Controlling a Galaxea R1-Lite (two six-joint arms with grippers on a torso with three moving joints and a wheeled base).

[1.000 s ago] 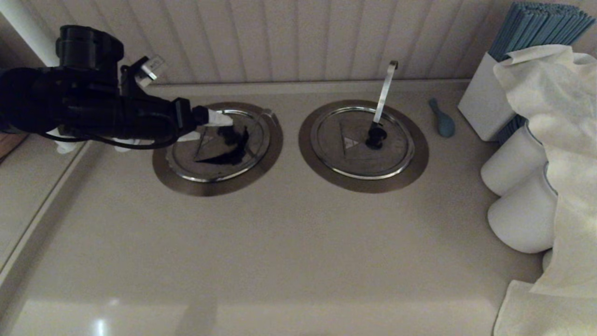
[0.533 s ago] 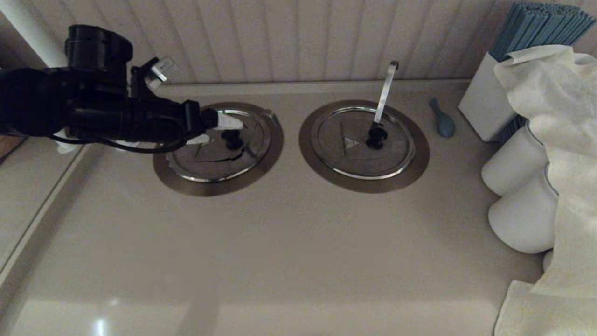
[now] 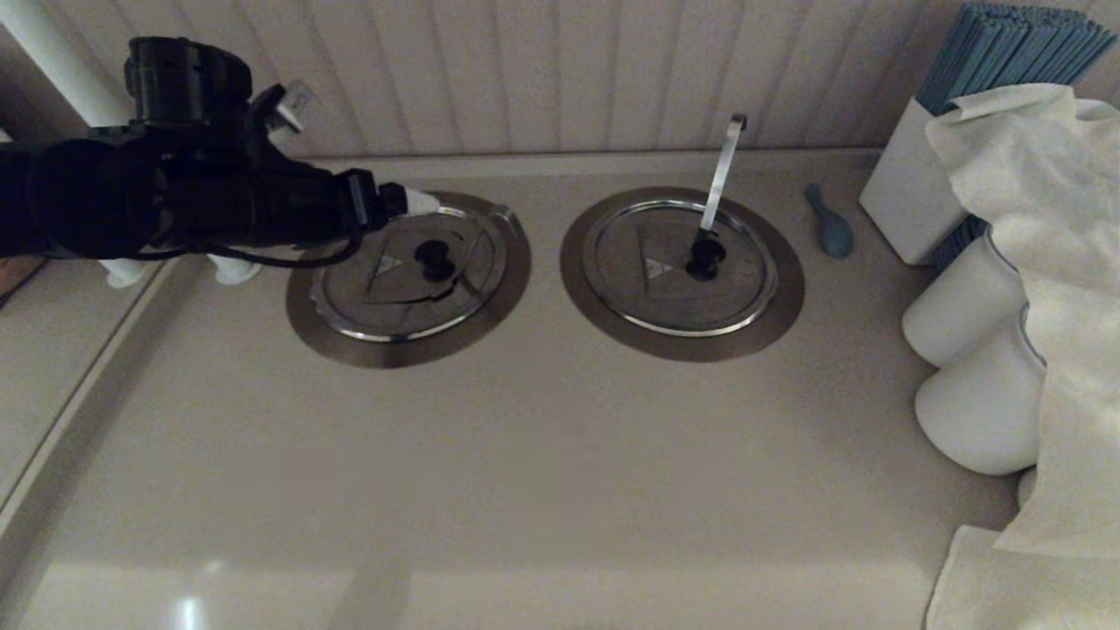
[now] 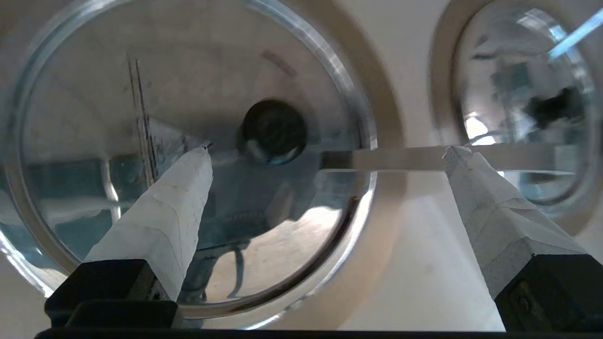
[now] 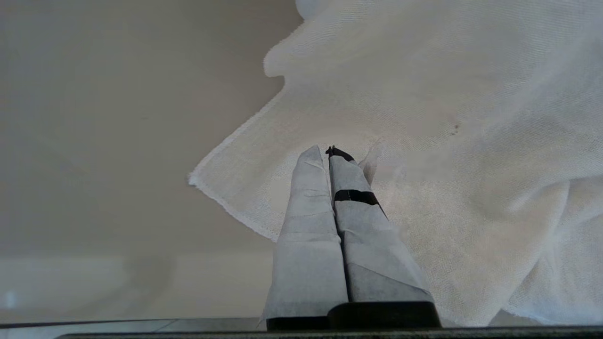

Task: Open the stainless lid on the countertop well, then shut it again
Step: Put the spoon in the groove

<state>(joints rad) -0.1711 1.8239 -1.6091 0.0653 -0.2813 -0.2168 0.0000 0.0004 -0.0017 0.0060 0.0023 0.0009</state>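
Observation:
The stainless lid (image 3: 674, 297) lies flat and closed on the right, with its black knob (image 3: 705, 255) and slim hook-tipped handle (image 3: 724, 166) upright. The lid hides the countertop well's hole; only the brownish flange (image 3: 787, 289) shows. My left gripper (image 3: 418, 203) hovers open over the far edge of the twin lid (image 3: 398, 289), a little above it. In the left wrist view the left gripper (image 4: 330, 149) has its fingers wide apart, holding nothing, with the twin's knob (image 4: 273, 132) and pale slanted handle (image 4: 400, 158) between them. My right gripper (image 5: 330, 151) is shut and parked over a white cloth (image 5: 447, 117).
A blue spoon-like thing (image 3: 831, 227) lies right of the wells. A white box of blue sticks (image 3: 910, 192), white rounded jars (image 3: 962, 315) and draped white cloth (image 3: 1050, 262) crowd the right side. The panelled wall stands close behind the wells.
The left gripper was down at the twin lid's knob. It has since drawn a little aside, away from the knob. The twin lid now lies still and flat. The right lid has not moved.

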